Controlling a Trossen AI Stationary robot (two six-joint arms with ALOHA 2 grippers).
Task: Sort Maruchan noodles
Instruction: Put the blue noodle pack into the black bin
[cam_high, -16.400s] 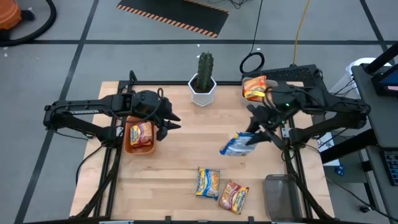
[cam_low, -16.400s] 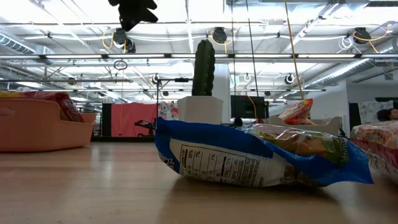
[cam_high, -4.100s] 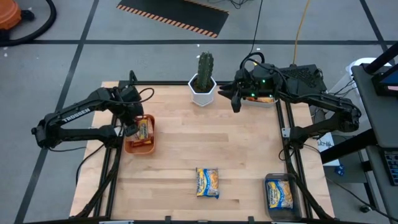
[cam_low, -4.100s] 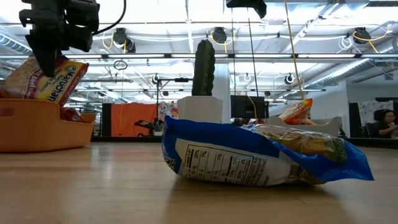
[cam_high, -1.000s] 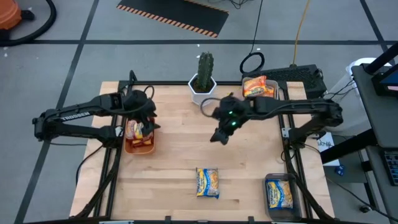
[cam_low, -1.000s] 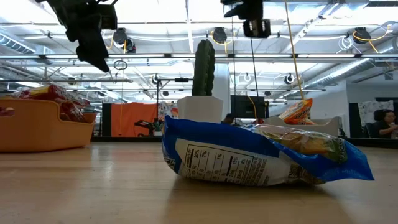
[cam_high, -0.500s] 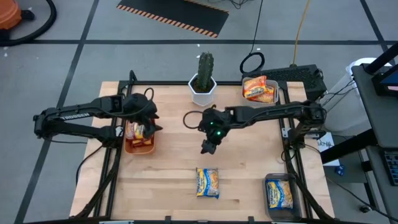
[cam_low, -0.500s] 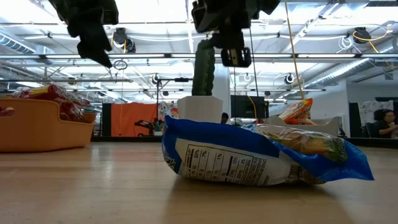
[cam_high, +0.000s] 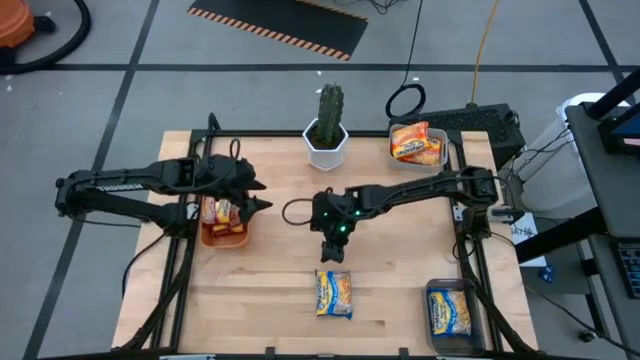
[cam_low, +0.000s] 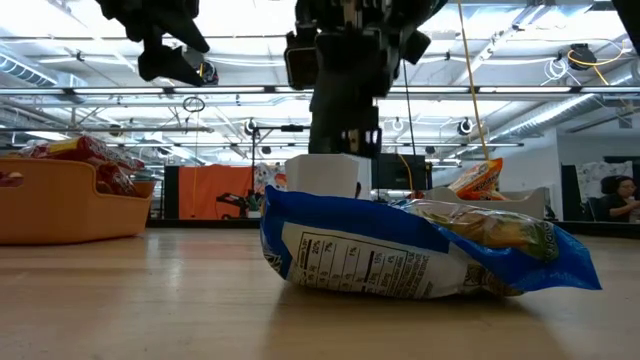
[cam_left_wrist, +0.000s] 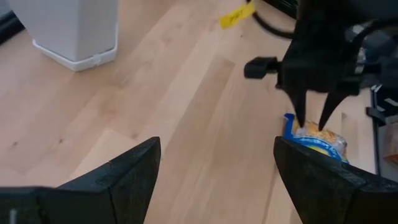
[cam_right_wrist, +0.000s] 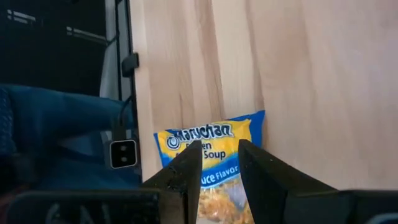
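At left, above the orange bin of red-orange packets: left gripper, fingers spread wide, holding nothing, waiting. Part of that bin's load hidden under the arm. Mid-table: right gripper, fingers a little apart and empty, poised just over the blue packet lying flat near the front edge. Risk here: glossy flat film, so likely to slip from a shallow pinch, or to skid forward off the edge if pressed. Hard to judge the height above the packet. At right: a clear bin and a grey bin, each already holding noodles.
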